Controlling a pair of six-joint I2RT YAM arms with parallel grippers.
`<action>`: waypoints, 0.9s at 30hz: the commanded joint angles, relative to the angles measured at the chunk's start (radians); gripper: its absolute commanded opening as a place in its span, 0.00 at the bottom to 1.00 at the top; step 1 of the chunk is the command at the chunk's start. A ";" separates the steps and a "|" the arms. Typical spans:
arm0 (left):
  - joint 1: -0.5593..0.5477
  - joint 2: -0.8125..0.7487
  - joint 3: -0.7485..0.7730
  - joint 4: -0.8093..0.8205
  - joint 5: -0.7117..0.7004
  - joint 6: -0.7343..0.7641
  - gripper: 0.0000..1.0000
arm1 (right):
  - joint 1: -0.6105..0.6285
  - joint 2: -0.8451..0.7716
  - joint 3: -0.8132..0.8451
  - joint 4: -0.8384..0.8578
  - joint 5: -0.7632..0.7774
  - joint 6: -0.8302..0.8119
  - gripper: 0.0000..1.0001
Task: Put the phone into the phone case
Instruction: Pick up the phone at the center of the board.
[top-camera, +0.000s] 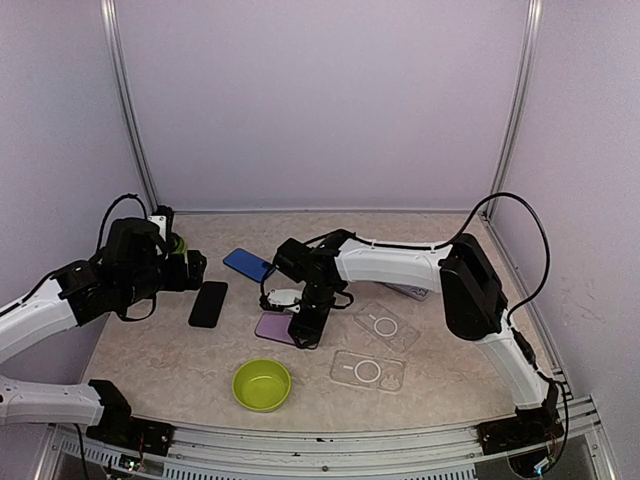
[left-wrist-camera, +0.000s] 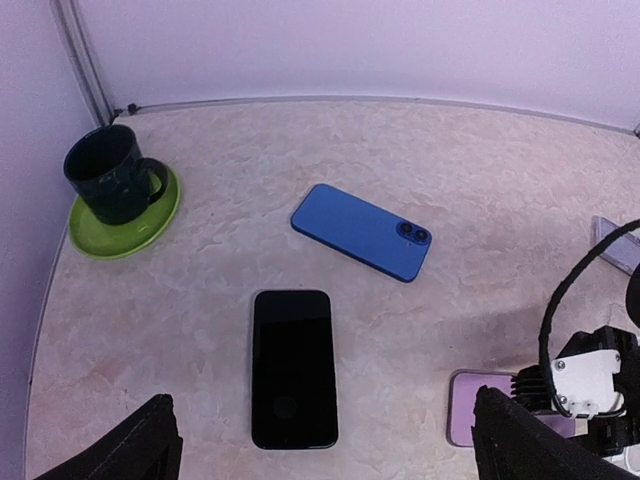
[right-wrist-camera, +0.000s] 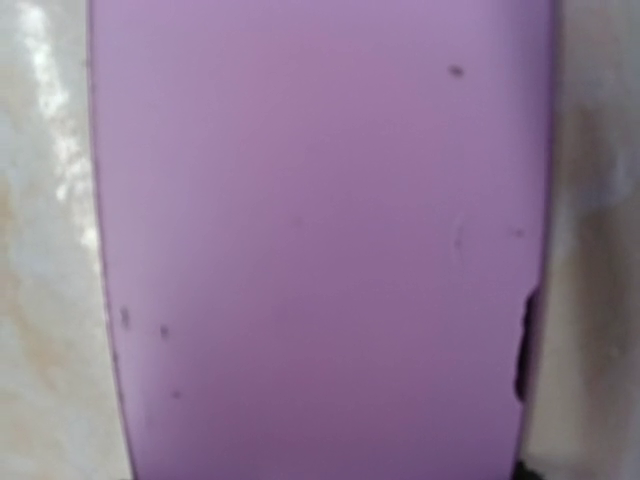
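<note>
A purple phone (top-camera: 272, 328) lies flat at the table's middle and fills the right wrist view (right-wrist-camera: 320, 240). My right gripper (top-camera: 306, 322) is down on its right end; whether its fingers are closed on the phone is unclear. Two clear phone cases (top-camera: 385, 325) (top-camera: 368, 371) lie to the right of it. A black phone (left-wrist-camera: 293, 367) lies screen up between my left gripper's (left-wrist-camera: 325, 455) wide-open, empty fingers, which hover above it. A blue phone (left-wrist-camera: 362, 231) lies face down beyond it.
A dark mug on a green saucer (left-wrist-camera: 115, 180) stands at the far left. A green bowl (top-camera: 262, 385) sits near the front edge. Another flat item (top-camera: 410, 291) lies partly under the right arm. White walls enclose the table.
</note>
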 joint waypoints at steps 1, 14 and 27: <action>-0.008 0.024 0.015 0.092 0.105 0.191 0.99 | -0.033 -0.048 -0.058 0.047 -0.095 -0.013 0.49; -0.051 -0.018 -0.098 0.330 0.433 0.667 0.99 | -0.136 -0.139 -0.128 0.128 -0.355 -0.045 0.48; -0.075 0.076 -0.125 0.344 0.506 1.125 0.96 | -0.179 -0.152 -0.180 0.159 -0.515 -0.043 0.48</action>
